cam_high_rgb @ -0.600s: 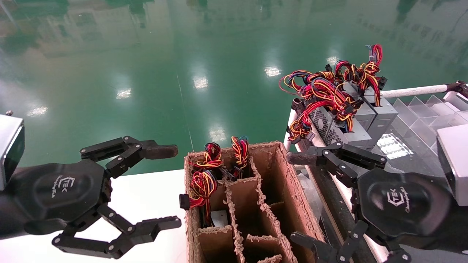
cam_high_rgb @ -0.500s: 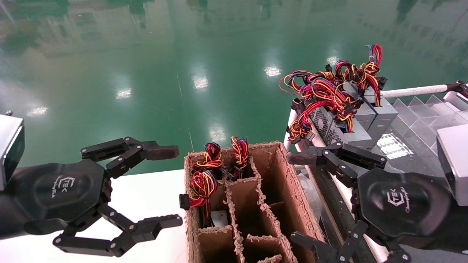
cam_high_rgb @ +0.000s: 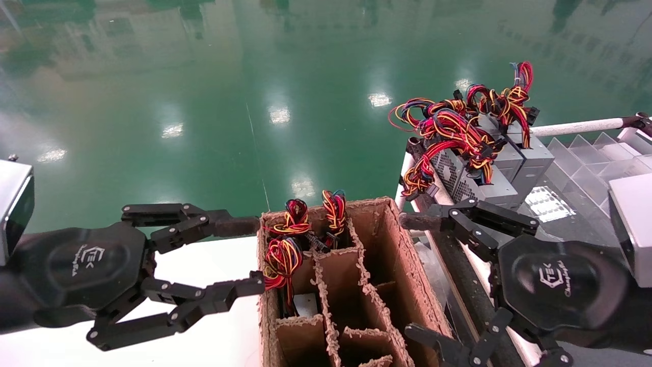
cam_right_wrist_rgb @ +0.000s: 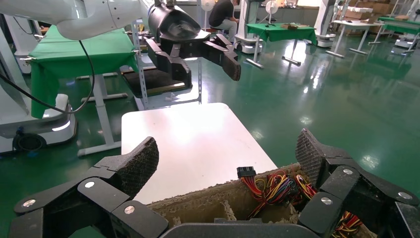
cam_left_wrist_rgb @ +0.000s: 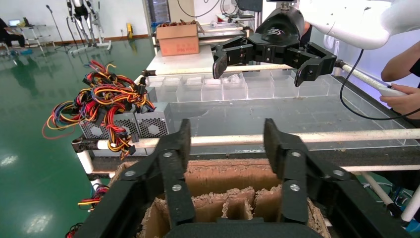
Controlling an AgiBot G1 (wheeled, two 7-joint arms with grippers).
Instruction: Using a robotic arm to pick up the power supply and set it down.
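Nearest us, our left claw [cam_high_rgb: 257, 255] has narrowed from its wide spread and slid up to the cardboard box [cam_high_rgb: 407, 285], fingertips at the wall beside a wire bundle. We judge it is lining up a grab. Our right claw [cam_high_rgb: 412, 278] hangs wide. Farther off, power supplies [cam_high_rgb: 471, 178] sit on the rack.

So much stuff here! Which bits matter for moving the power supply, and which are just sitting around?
For the job:
- power supply with coloured wires
- left gripper, open beside the cardboard box
- right gripper, open
- divided cardboard box

Just lying about:
- clear plastic trays
- white table
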